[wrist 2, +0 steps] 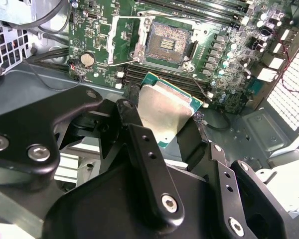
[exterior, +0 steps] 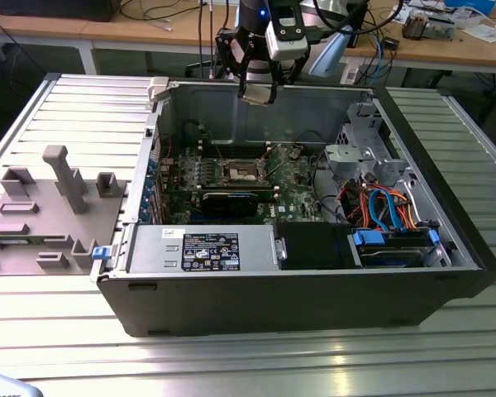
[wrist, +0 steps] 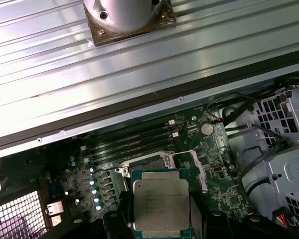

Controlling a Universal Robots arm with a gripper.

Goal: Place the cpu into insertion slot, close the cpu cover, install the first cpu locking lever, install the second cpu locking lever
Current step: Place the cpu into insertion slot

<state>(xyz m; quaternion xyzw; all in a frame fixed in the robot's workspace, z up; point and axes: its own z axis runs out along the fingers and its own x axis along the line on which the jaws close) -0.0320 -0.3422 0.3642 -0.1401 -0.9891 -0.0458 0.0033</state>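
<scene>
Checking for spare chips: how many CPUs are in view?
1: the cpu, held in the gripper, not yet in the empty insertion slot. More could be hidden in the case.

Printed matter, located against the green motherboard (exterior: 293, 178). A dark label (exterior: 211, 251) with dense white print and small signs sits on the silver power supply (exterior: 149, 248), near the motherboard's edge in the exterior view; its characters are too small to read. The cpu (wrist: 160, 201), raised clear of the motherboard, bears several faint etched lines across its metal top in the first wrist view; none is legible. The motherboard itself carries tiny white silkscreen marks between components in both wrist views; none is readable.
</scene>
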